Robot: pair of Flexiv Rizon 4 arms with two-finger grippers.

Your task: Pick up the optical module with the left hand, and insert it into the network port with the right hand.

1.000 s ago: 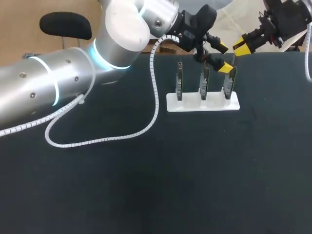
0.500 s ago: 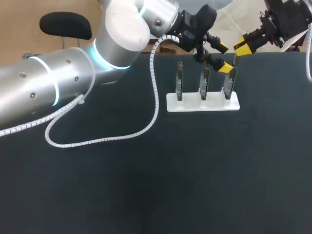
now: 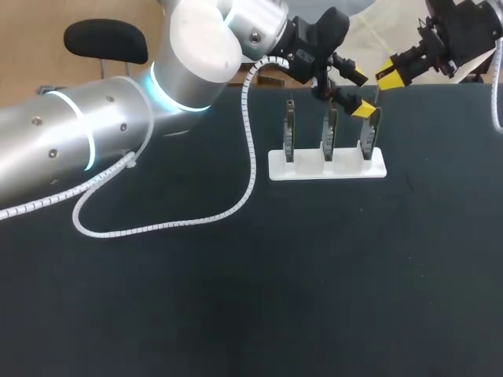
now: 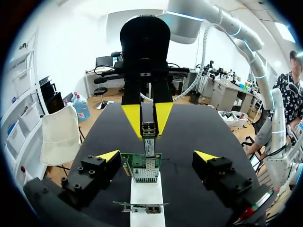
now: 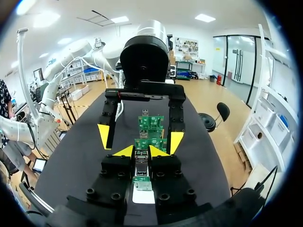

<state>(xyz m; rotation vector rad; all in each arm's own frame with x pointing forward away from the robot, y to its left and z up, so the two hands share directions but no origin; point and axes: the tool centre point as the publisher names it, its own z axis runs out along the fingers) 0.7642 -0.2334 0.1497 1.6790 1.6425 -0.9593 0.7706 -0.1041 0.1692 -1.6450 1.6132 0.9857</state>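
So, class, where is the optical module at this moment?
In the left wrist view the optical module is held between the yellow tips of the right gripper, just above the nearest circuit board, which stands between the open fingers of the left gripper.

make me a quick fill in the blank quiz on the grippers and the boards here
The white stand holds ___ upright boards.
The right gripper is ___ on the module.
The left gripper, with nothing in it, is ___.
Missing words: three; shut; open.
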